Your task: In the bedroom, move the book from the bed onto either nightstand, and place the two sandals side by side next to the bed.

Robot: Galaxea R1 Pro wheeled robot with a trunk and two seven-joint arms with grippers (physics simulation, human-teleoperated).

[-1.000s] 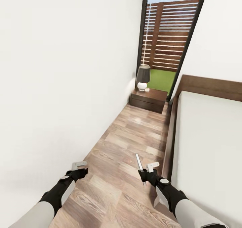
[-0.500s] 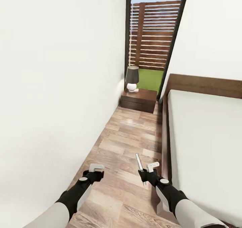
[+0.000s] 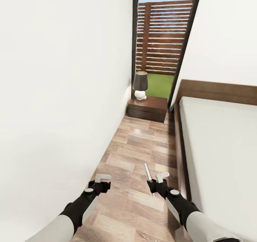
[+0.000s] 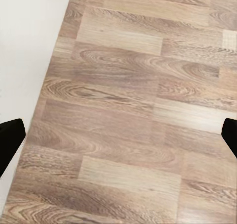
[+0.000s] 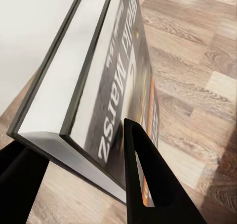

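The robot faces down a narrow strip of wood-plank floor [image 3: 142,153] between a white wall [image 3: 60,92] and the bed [image 3: 221,145]. Both arms reach forward low over the planks.

The right gripper [image 3: 154,180] is clamped on the book [image 3: 147,172], which it holds edge-on and nearly upright, so from the head view it reads as a thin pale sliver rising just above the fingers. In the right wrist view the book [image 5: 98,85] runs away from the camera between the 2 black fingers [image 5: 148,184], one pressed on the dark cover with its white lettering and orange band, the other on the far side beside the white page edges. The cover faces the floor side, the page block faces the white wall side.

The left gripper [image 3: 101,179] hangs over bare planks, level with the right one and well apart from it, close to the white wall. In the left wrist view its 2 black fingertips [image 4: 10,140] sit at opposite edges of the picture with only floor [image 4: 128,110] between them, so it is spread wide and holds nothing.

Far ahead of both grippers, at the end of the floor strip, a nightstand [image 3: 148,108] stands against the wall beside the head of the bed, carrying a lamp [image 3: 140,85] with a dark shade and a white round base. Behind it a tall dark-framed window [image 3: 162,39] shows a slatted fence and grass. The bed's dark frame runs just beside the right arm, the plain mattress beyond it.
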